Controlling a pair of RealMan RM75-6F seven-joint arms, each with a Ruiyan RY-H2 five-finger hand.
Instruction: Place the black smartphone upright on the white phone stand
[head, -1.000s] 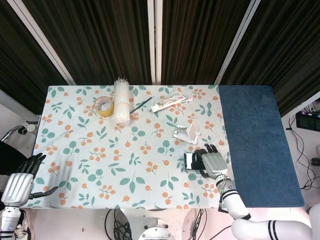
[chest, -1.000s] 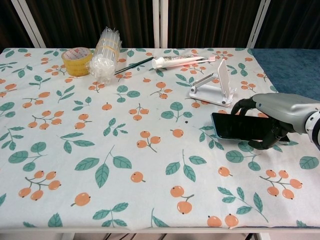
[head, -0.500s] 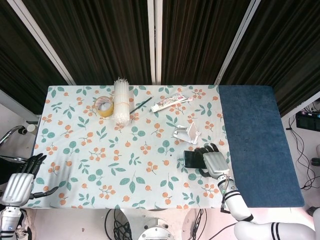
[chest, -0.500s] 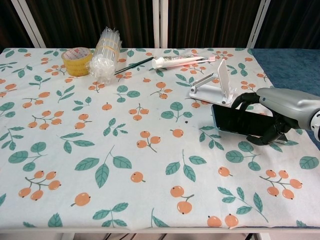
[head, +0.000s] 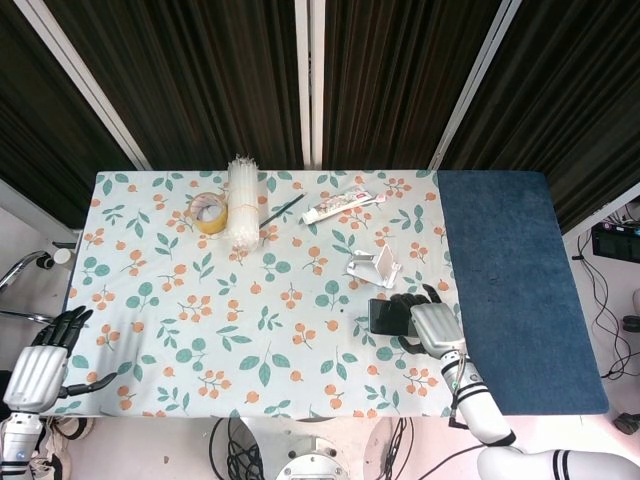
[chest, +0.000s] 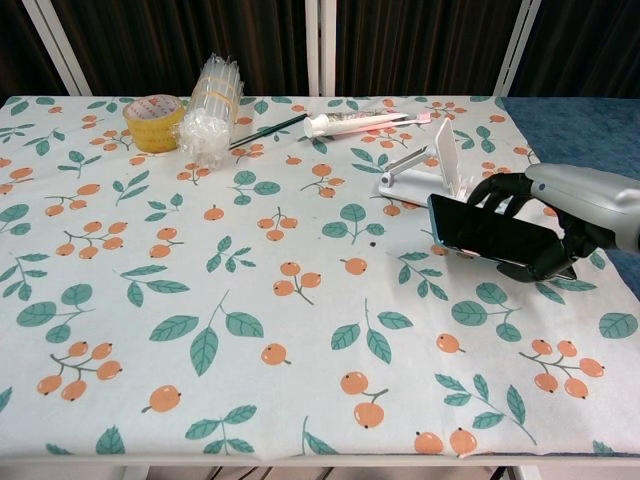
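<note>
We look down on a counter (head: 180, 330) covered by a white cloth printed with orange fruit and green leaves; a dark blue mat (head: 510, 290) lies on its far right side, beyond our right hand (head: 432, 325). Behind the counter hang dark pleated curtains (head: 200, 80) split by pale frame bars.

Our right hand grips the black smartphone (chest: 488, 238) by its long edges, fingers curled over the top and thumb beneath, holding it landscape and lifted off the cloth. The white phone stand (chest: 430, 175) sits just beyond the hand, its backrest tilted up, apart from the phone.

Far to the hand's left lie a yellow tape roll (chest: 153, 120), a bundle of clear straws (chest: 212, 105), a dark pen (chest: 268, 128) and a white tube (chest: 350, 122) with red lettering too small to read.

Our left hand (head: 40, 365) hangs off the counter's near-left corner, fingers spread, holding nothing.
</note>
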